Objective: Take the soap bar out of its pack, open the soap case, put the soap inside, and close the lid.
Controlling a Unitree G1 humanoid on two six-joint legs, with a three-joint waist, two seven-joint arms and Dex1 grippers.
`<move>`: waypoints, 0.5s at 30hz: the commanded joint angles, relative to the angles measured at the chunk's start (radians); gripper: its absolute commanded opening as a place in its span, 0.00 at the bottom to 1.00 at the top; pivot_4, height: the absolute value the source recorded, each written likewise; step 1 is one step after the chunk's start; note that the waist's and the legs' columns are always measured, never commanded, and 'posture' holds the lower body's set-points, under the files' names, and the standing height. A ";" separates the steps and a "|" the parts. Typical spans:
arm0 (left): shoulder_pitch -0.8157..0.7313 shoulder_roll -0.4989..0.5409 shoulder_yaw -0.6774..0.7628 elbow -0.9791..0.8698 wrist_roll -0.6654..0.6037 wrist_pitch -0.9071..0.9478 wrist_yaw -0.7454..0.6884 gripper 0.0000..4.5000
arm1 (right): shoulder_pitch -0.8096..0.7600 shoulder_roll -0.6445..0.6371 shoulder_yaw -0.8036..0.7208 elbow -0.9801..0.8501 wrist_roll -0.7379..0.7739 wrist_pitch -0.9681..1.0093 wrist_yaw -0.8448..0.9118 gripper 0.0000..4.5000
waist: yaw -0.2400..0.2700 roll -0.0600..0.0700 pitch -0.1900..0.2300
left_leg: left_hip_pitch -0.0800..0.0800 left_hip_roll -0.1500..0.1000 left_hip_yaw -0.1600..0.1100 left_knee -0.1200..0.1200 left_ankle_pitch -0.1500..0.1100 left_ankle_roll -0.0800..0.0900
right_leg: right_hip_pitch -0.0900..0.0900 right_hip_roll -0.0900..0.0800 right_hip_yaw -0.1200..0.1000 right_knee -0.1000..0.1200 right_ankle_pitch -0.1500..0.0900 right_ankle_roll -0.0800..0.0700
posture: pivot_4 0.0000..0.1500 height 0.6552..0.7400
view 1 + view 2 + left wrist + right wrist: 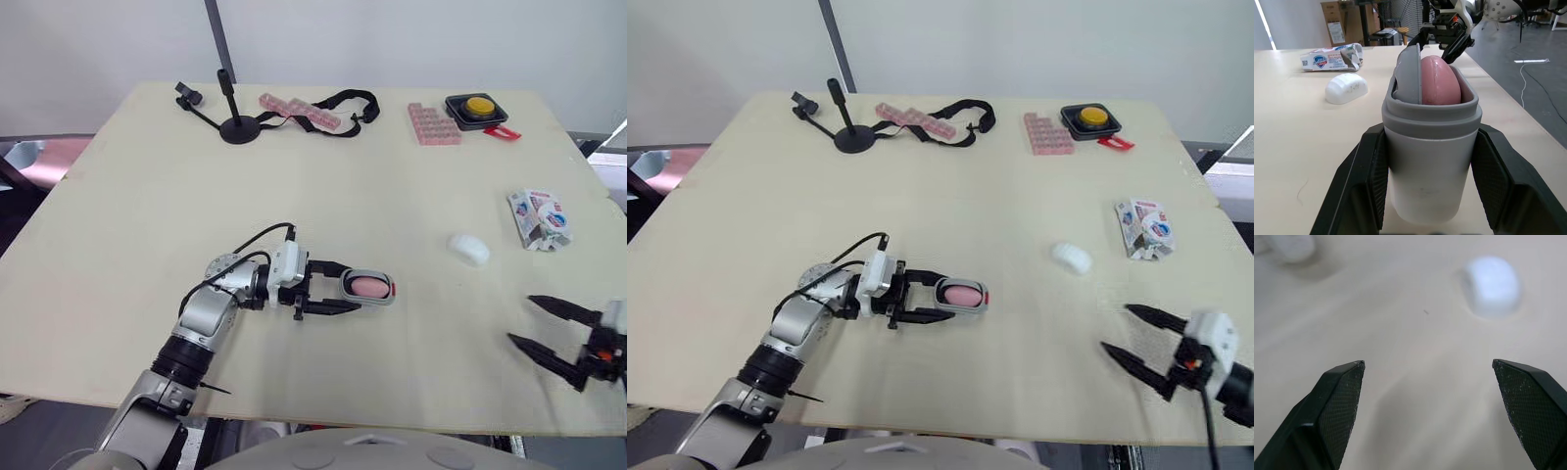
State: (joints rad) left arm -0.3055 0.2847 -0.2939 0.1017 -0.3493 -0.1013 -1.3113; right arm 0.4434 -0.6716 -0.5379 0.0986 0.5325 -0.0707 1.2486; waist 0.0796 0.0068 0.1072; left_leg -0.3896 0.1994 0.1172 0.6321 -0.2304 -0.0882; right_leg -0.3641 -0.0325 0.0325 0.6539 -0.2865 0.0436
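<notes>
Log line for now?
left tool: shut on soap case | soap: inside, case open | white piece: loose on table | right tool: open, empty

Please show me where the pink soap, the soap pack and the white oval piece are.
pink soap [1440,81], left wrist view, its rounded face.
soap pack [539,217], left eye view, middle of the wrapper.
white oval piece [469,249], left eye view, its centre.

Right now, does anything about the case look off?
Yes. In the case, a grey insert stands on edge beside the soap rather than lying flat, and the soap rises above the rim; it may not close.
</notes>
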 commanded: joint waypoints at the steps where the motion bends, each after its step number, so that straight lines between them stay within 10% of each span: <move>1: 0.001 -0.004 0.010 -0.013 -0.003 -0.026 0.014 0.43 | 0.014 -0.016 -0.058 0.055 0.008 -0.022 -0.005 0.99 | -0.002 0.000 0.000 | 0.000 0.000 0.000 0.000 0.000 0.000 | 0.000 0.000 0.000 0.000 0.000 0.000 | 1.00 0.99; 15: -0.009 -0.010 0.014 -0.009 -0.006 -0.013 0.035 0.43 | -0.076 -0.109 -0.058 -0.057 0.053 0.233 -0.146 0.99 | -0.003 0.002 -0.001 | 0.007 0.000 0.001 0.000 -0.001 0.001 | 0.006 0.000 -0.001 -0.001 0.000 0.000 | 1.00 0.99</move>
State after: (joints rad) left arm -0.3064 0.2778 -0.2938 0.1081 -0.3415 -0.1038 -1.2806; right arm 0.3945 -0.7410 -0.5720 0.1042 0.5484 0.1022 1.1363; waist 0.0763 0.0091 0.1066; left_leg -0.3810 0.1992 0.1182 0.6312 -0.2309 -0.0871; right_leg -0.3573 -0.0325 0.0319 0.6527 -0.2865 0.0436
